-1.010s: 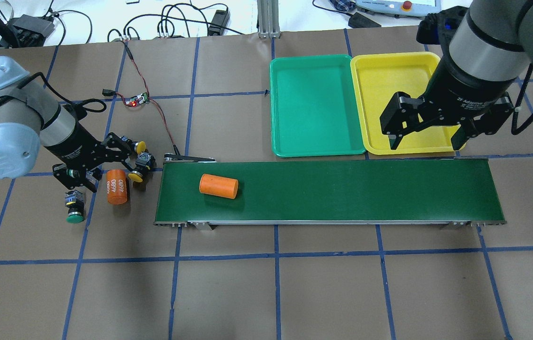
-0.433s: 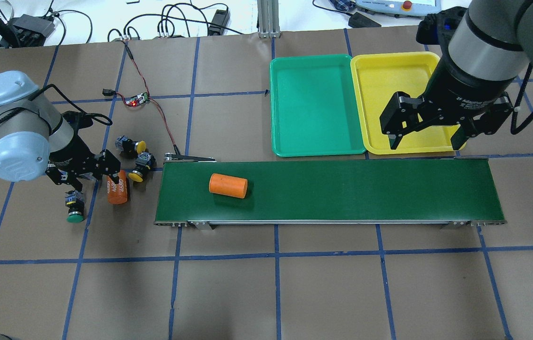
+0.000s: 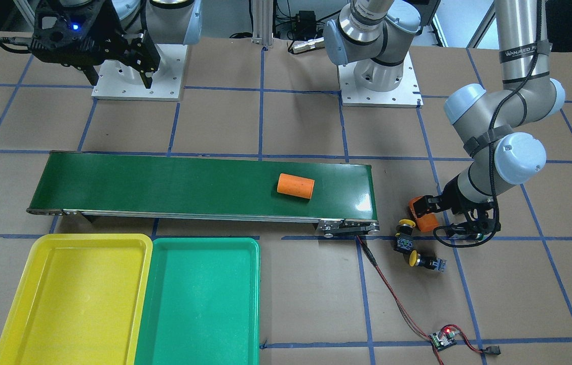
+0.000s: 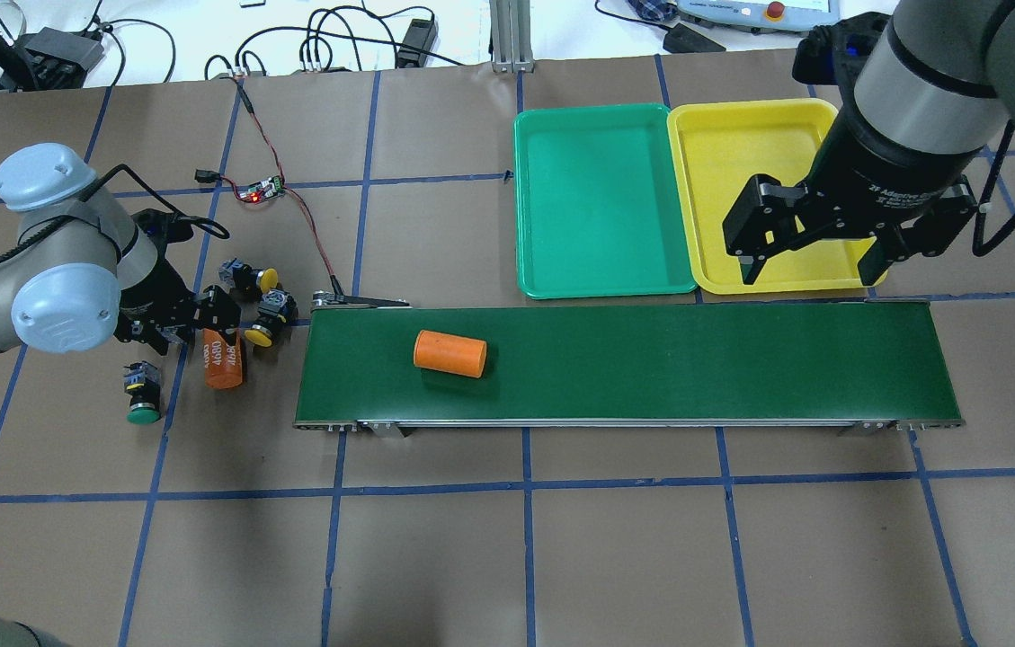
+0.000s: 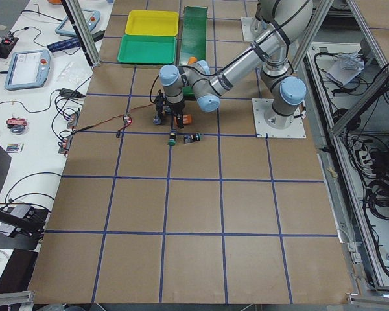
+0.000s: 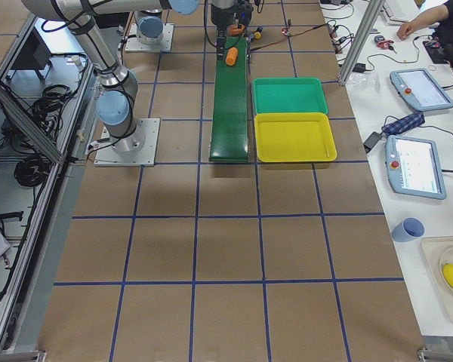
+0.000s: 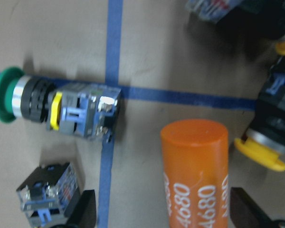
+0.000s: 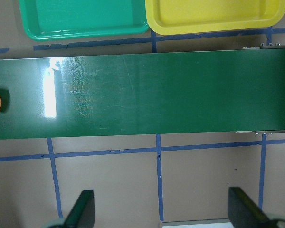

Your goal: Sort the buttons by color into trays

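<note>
Green button (image 4: 143,395) lies on the table (image 4: 507,539) nearest the robot, left of the 4680 cylinder (image 4: 224,359). Far yellow button (image 4: 248,274) and near yellow button (image 4: 264,322) lie right of the cylinder. All sit off the left end of the conveyor belt (image 4: 651,359), well apart from the green tray (image 4: 601,202) and yellow tray (image 4: 741,144) at far right. Overhead gives one button left of the cylinder. The left wrist view gives two there: a green-capped button (image 7: 61,107) on its side across blue tape, and a switch body (image 7: 47,197) with its cap out of frame. Cannot tell which matches the overhead one. Left gripper (image 7: 164,206): fingers wide apart, straddling the cylinder with gaps on both sides, gripping nothing. Right gripper (image 4: 810,270): equally wide, high above the table, holding nothing.
</note>
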Controlling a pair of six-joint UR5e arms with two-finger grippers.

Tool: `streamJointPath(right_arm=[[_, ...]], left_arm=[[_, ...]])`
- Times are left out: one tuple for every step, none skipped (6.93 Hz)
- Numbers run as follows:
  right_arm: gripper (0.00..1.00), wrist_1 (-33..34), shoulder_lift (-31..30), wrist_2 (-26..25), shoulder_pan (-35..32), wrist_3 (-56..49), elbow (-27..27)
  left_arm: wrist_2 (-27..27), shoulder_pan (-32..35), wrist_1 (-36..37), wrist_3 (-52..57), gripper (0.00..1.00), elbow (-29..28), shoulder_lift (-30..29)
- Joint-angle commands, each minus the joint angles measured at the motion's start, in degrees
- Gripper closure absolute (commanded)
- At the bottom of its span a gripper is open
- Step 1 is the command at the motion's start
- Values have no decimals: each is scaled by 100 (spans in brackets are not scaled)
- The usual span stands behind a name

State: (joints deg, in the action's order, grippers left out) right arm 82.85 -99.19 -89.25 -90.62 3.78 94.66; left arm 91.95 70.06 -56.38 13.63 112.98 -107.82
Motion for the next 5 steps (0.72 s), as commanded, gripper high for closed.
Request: streamJointPath(right_arm=[[0,-6,14,21,0,0,0],[0,21,31,65,0,70,0],[0,47,23,65,26,18,-9],[0,39,14,57,53,18,-35],[0,47,14,-22,61,78,-18]], left_arm=[[-90,25,22,-340,0,161,-72],[-90,25,21,-769,2,371,-55],[-37,25,-48,-748,29,365,102],[-72,-1,-58,-730,59,347,103],[-46,-1,-32,-712,77,330,103]])
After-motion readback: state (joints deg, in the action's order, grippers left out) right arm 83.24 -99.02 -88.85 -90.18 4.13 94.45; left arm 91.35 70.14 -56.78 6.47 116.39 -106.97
